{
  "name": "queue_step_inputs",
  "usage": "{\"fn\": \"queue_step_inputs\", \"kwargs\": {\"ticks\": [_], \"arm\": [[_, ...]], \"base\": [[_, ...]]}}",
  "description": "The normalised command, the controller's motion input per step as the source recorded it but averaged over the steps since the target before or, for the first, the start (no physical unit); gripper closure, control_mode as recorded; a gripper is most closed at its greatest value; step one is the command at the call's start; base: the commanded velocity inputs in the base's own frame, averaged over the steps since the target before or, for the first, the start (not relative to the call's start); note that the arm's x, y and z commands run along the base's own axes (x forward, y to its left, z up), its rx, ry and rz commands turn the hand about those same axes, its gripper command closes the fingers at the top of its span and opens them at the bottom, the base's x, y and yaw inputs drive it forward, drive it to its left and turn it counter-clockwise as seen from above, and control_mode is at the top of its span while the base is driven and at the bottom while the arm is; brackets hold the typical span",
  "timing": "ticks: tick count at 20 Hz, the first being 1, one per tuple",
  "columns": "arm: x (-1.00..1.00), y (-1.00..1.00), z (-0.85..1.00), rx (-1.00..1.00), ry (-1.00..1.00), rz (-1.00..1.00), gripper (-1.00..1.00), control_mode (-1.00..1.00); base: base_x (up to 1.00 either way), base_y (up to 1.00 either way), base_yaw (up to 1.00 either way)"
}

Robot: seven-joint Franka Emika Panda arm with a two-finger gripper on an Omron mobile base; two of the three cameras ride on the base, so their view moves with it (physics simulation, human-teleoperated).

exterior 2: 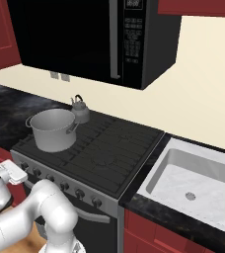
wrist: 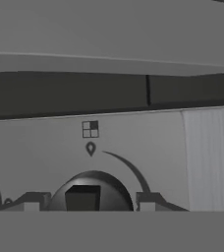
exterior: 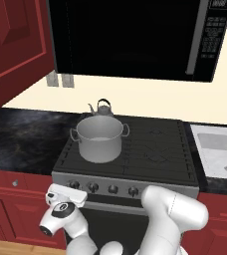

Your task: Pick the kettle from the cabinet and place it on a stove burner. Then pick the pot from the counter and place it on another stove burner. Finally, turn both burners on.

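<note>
A: Where are we standing with the task?

B: We are seeing the pot (exterior: 100,138) sitting on the front-left stove burner (exterior: 98,152) and the kettle (exterior: 102,108) resting just behind it on the rear-left one, so both placements look done. The cabinet (exterior: 11,47) door is hanging open, up and to the left of the pincer (wrist: 88,203). What we are judging as left is turning the two burners on.

A: And the arm?

B: We are reaching low, with the hand pressed up to the stove's silver front. In the hand view the pincer is straddling a dark round knob (wrist: 90,192), one finger tip (wrist: 31,202) on either side. It looks open around that knob, though we are not seeing the contact clearly.

A: Where are the pot and kettle from there?

B: Both are above and beyond the pincer, on the cooktop. The bench (exterior: 21,137) is lying off to its left.
</note>
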Motion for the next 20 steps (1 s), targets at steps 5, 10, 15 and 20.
{"fn": "queue_step_inputs", "kwargs": {"ticks": [5,10,15,20], "arm": [[0.00,0.00,0.00,-0.13,0.00,0.00,1.00,-1.00],[0.00,0.00,0.00,-0.16,0.00,0.00,1.00,-1.00],[0.00,0.00,0.00,-0.17,0.02,0.00,1.00,-1.00],[0.00,0.00,0.00,-0.18,0.02,0.00,1.00,-1.00]], "base": [[0.00,0.00,0.00],[0.00,0.00,0.00],[0.00,0.00,0.00],[0.00,0.00,0.00]]}}
